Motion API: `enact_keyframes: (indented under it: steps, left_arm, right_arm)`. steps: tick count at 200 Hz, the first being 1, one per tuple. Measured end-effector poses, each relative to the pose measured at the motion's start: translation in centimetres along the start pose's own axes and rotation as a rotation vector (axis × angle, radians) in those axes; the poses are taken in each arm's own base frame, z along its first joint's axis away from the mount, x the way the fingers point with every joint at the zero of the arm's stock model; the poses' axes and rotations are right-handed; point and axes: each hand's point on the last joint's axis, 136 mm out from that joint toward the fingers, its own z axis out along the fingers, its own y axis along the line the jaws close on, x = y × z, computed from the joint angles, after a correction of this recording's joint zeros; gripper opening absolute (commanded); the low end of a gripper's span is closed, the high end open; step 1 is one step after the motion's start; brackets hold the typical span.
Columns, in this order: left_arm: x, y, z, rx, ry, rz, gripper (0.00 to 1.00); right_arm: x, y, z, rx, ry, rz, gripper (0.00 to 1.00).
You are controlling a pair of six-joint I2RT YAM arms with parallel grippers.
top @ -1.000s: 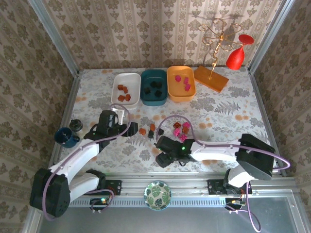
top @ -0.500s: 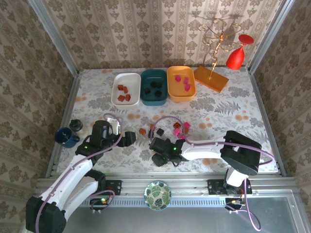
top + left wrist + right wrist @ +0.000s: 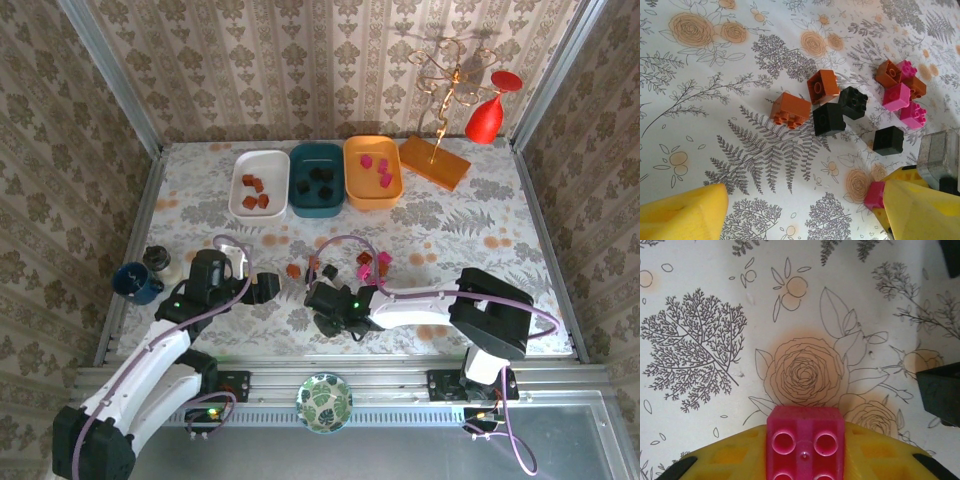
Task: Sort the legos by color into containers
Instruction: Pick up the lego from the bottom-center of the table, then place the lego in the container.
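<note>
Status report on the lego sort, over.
Left gripper open, facing the loose legos. Right gripper shut on a pink lego. Orange tub already holds pinks; grippers close together.

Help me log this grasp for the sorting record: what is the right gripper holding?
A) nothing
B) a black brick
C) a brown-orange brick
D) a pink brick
D: the right wrist view shows a pink brick, studs up, clamped between the yellow fingers of the right gripper.
</note>
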Motion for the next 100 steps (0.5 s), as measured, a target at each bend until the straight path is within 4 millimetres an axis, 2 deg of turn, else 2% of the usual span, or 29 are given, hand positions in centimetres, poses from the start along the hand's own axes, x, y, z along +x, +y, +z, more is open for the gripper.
enact_keyframes:
  steps: [20,41,54,67,100]
  left_arm:
    - [0.1,-0.8,0.2,0.047,-0.027,0.007,0.83]
    - [-0.2,-1.8,0.8,0.125,-0.073,0.002,0.85]
    - [-0.7,-2.3,1.1,0.166,-0.101,-0.004,0.85]
    - [-1.3,-2.9,1.6,0.199,-0.118,-0.003,0.85]
    - [-2.9,-5.1,3.4,0.258,-0.091,0.028,0.85]
  right_arm:
    - [-1.5,-0.4,-1.4,-0.013,-0.052,0.014,0.33]
    - [-4.9,-2.2,-4.3,-0.049,-0.172,0.091,0.32]
    - [-7.6,-4.7,-6.2,-0.066,-0.266,0.171,0.32]
    - [-10.4,-8.1,-7.7,-0.061,-0.361,0.257,0.32]
    - [-14.5,-16.5,-8.5,0.026,-0.463,0.423,0.32]
